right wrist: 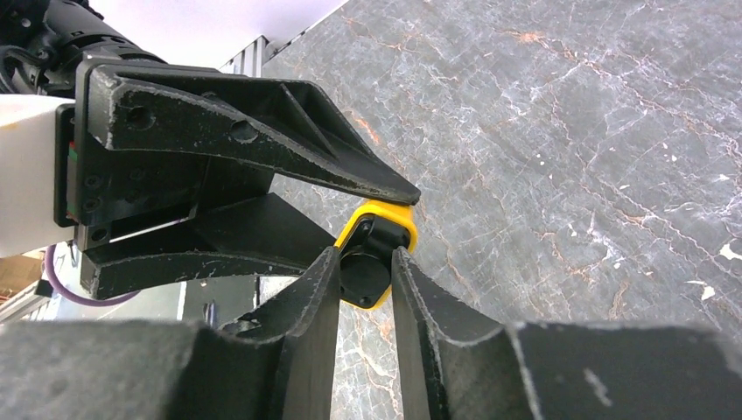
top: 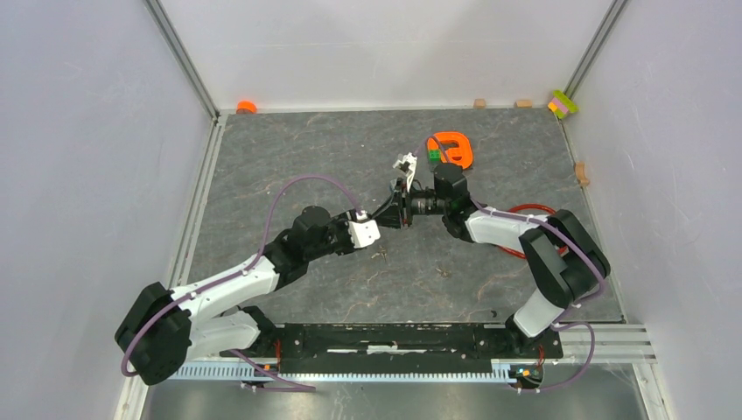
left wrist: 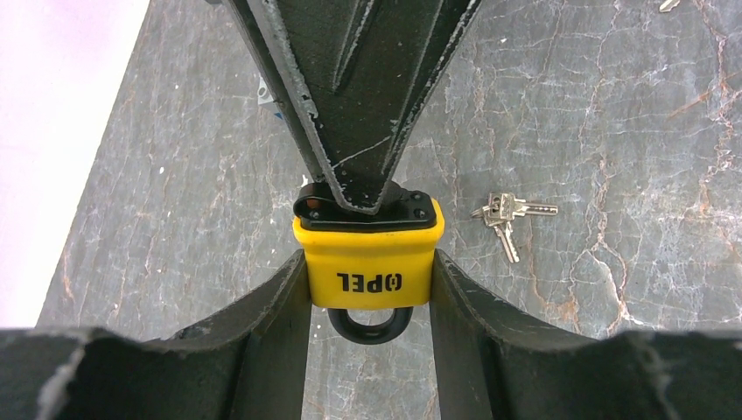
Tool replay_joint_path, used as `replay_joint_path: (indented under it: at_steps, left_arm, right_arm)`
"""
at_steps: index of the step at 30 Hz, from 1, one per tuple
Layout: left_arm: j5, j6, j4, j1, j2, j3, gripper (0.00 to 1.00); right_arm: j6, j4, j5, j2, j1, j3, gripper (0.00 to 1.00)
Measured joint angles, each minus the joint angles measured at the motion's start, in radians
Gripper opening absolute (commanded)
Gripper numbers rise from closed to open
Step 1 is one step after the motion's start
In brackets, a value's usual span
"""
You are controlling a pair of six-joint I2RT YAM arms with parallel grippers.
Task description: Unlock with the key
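Note:
A small yellow padlock (left wrist: 367, 254) marked OPEL hangs above the table, its black shackle (left wrist: 369, 325) pointing toward the left wrist camera. My left gripper (left wrist: 369, 264) is shut on its yellow sides. My right gripper (right wrist: 365, 255) meets it from the opposite side, and its fingers (left wrist: 350, 105) press on both faces of the padlock's black end cap (right wrist: 363, 273). The key (left wrist: 507, 219), a tiny silver bunch, lies loose on the grey stone table (left wrist: 612, 175) to the right of the padlock, held by neither gripper. Both grippers meet at mid-table (top: 401, 210).
An orange object (top: 451, 149) with a green block sits behind the grippers. A red cable (top: 525, 210) loops by the right arm. Small wooden blocks (top: 479, 103) and coloured bricks (top: 563, 103) line the back wall, and an orange piece (top: 247, 107) sits at the back left.

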Motion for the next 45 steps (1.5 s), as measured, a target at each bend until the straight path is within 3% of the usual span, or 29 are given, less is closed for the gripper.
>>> replay_joint_path:
  at_steps: [6,12,17,19,23,26,45]
  left_arm:
    - [-0.006,0.005,-0.009,0.000,0.000,-0.005,0.02]
    - [-0.012,0.009,-0.024,0.001,0.002,-0.008,0.02]
    - [0.000,0.013,-0.021,-0.005,0.013,-0.009,0.02]
    - [0.000,0.015,-0.021,-0.006,0.013,-0.009,0.02]
    - [-0.002,0.017,-0.018,-0.006,0.013,-0.011,0.02]
    - [-0.002,0.019,-0.021,-0.006,0.013,-0.019,0.02]
    - [0.022,0.020,-0.018,-0.006,0.013,-0.021,0.02]
  right_arm:
    - [0.001,0.007,-0.002,0.024,0.003,0.007,0.25]
    - [0.018,0.028,-0.012,0.035,0.004,0.016,0.00]
    - [0.027,0.048,-0.043,0.040,0.024,0.023,0.00]
    - [0.018,0.043,-0.051,0.040,0.031,0.023,0.09]
    - [-0.034,-0.011,-0.048,0.032,0.027,0.024,0.39]
    - [-0.071,-0.054,-0.028,0.003,0.017,0.024,0.49]
    - [-0.184,-0.199,0.035,0.000,-0.001,0.056,0.52]
